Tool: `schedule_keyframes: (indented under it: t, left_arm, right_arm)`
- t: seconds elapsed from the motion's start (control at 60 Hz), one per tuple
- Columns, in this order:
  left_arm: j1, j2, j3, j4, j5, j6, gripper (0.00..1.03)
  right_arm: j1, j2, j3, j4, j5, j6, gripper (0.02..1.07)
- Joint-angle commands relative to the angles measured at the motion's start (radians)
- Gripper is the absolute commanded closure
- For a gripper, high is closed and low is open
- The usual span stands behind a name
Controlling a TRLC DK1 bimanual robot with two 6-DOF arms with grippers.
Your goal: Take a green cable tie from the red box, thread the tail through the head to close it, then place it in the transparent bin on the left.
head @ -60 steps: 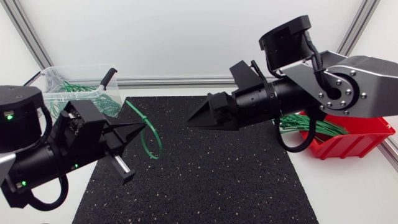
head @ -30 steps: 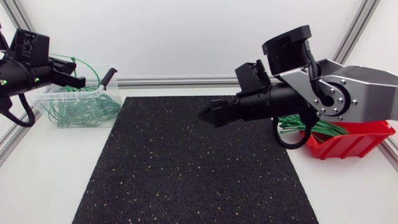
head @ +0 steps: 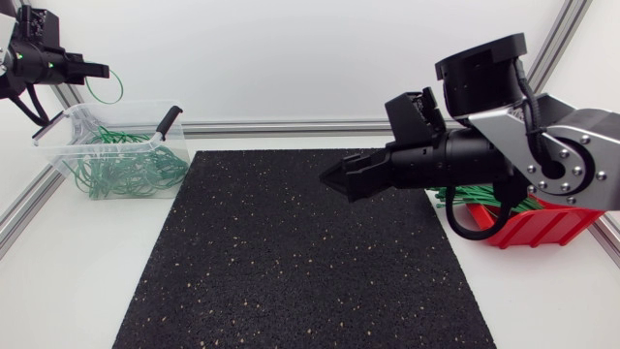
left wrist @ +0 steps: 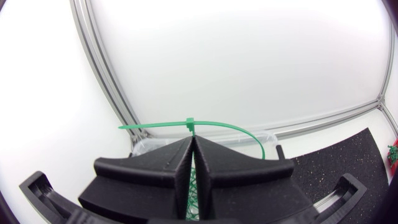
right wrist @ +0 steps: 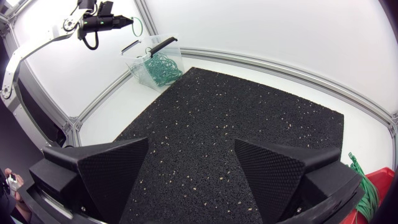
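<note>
Q. Where the table is read from front to back, what is marked?

A. Nearest, the black mat (head: 291, 271) is shown. Above it the right gripper (right wrist: 191, 146) is seen with its fingers spread and nothing between them. Behind it, the red box (head: 557, 225) is stocked with spare ties (head: 484, 202).

Q. And the task's own tie?

A. Farthest back, the closed cable tie (left wrist: 189, 123) is pinched between the pressed-together fingers of the left gripper (left wrist: 191, 140). It is held up near the transparent bin (head: 53, 145), in which looped ties (head: 126, 167) are heaped. Threading is judged done, and only the drop into the bin is left.

Q. Is any writing legible?

A. None can be read.
</note>
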Motion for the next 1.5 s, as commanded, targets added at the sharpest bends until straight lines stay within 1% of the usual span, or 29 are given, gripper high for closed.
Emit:
schedule_keyframes:
  t: [0.0, 0.033, 0.05, 0.1, 0.117, 0.133, 0.317, 0.367, 0.433, 0.5, 0.65, 0.683, 0.717, 0.767, 0.8, 0.867, 0.95, 0.983, 1.033, 1.283, 1.317, 1.4, 1.483]
  left_arm:
    - [-0.004, 0.125, 0.12, -0.116, -0.03, -0.025, 0.87]
    - [-0.012, 0.159, 0.156, -0.167, -0.051, -0.024, 0.7]
    - [-0.019, 0.174, 0.169, -0.187, -0.07, -0.017, 0.58]
    - [-0.028, 0.201, 0.194, -0.239, -0.105, -0.017, 0.28]
    - [-0.028, 0.204, 0.192, -0.243, -0.108, -0.019, 0.11]
    - [-0.032, 0.204, 0.188, -0.243, -0.108, -0.019, 0.02]
    - [-0.042, 0.118, 0.12, -0.242, -0.113, -0.034, 0.03]
    - [-0.053, 0.079, 0.079, -0.237, -0.113, -0.034, 0.03]
    - [-0.062, 0.027, 0.016, -0.203, -0.113, -0.039, 0.03]
    - [-0.071, -0.023, -0.039, -0.199, -0.113, -0.089, 0.03]
    - [-0.081, -0.135, -0.17, -0.177, -0.113, -0.096, 0.03]
    - [-0.084, -0.16, -0.197, -0.167, -0.113, -0.119, 0.03]
    - [-0.085, -0.183, -0.228, -0.144, -0.113, -0.149, 0.03]
    - [-0.085, -0.229, -0.297, -0.068, -0.113, -0.186, 0.03]
    - [-0.085, -0.261, -0.343, -0.024, -0.113, -0.186, 0.03]
    - [-0.102, -0.332, -0.424, 0.011, -0.113, -0.185, 0.03]
    - [-0.107, -0.399, -0.515, 0.086, -0.113, -0.209, 0.03]
    - [-0.113, -0.431, -0.555, 0.129, -0.113, -0.208, 0.03]
    - [-0.127, -0.471, -0.601, 0.165, -0.113, -0.205, 0.03]
    - [-0.13, -0.657, -0.769, 0.174, -0.11, -0.206, 0.03]
    - [-0.13, -0.683, -0.792, 0.179, -0.108, -0.206, 0.03]
    - [-0.13, -0.754, -0.846, 0.189, -0.107, -0.208, 0.03]
    - [-0.136, -0.821, -0.897, 0.189, -0.097, -0.209, 0.03]
  right_arm:
    - [0.002, -0.028, -0.031, -0.014, 0.009, -0.02, 0.06]
    - [0.002, -0.035, -0.035, -0.015, 0.009, -0.02, 0.06]
    - [0.002, -0.038, -0.037, -0.017, 0.009, -0.02, 0.06]
    - [0.002, -0.054, -0.043, -0.024, 0.011, -0.02, 0.06]
    - [0.002, -0.058, -0.045, -0.027, 0.011, -0.02, 0.06]
    - [0.002, -0.065, -0.048, -0.029, 0.011, -0.02, 0.06]
    - [-0.01, -0.126, -0.06, -0.061, 0.034, -0.043, 0.06]
    - [-0.019, -0.143, -0.061, -0.072, 0.038, -0.052, 0.06]
    - [-0.04, -0.161, -0.066, -0.083, 0.04, -0.06, 0.06]
    - [-0.065, -0.178, -0.074, -0.089, 0.046, -0.074, 0.06]
    - [-0.131, -0.23, -0.103, -0.093, 0.058, -0.104, 0.06]
    - [-0.142, -0.241, -0.111, -0.093, 0.064, -0.109, 0.06]
    - [-0.152, -0.255, -0.117, -0.093, 0.064, -0.115, 0.06]
    - [-0.174, -0.276, -0.13, -0.093, 0.064, -0.127, 0.06]
    - [-0.192, -0.288, -0.14, -0.093, 0.064, -0.133, 0.06]
    - [-0.223, -0.322, -0.164, -0.092, 0.072, -0.153, 0.06]
    - [-0.241, -0.359, -0.196, -0.073, 0.118, -0.181, 0.06]
    - [-0.243, -0.374, -0.21, -0.06, 0.141, -0.19, 0.06]
    - [-0.251, -0.399, -0.236, -0.041, 0.173, -0.213, 0.06]
    - [-0.31, -0.531, -0.327, -0.012, 0.232, -0.25, 0.06]
    - [-0.31, -0.552, -0.336, -0.01, 0.245, -0.259, 0.06]
    - [-0.31, -0.612, -0.374, 0.026, 0.316, -0.296, 0.06]
    - [-0.31, -0.65, -0.399, 0.023, 0.324, -0.296, 0.06]
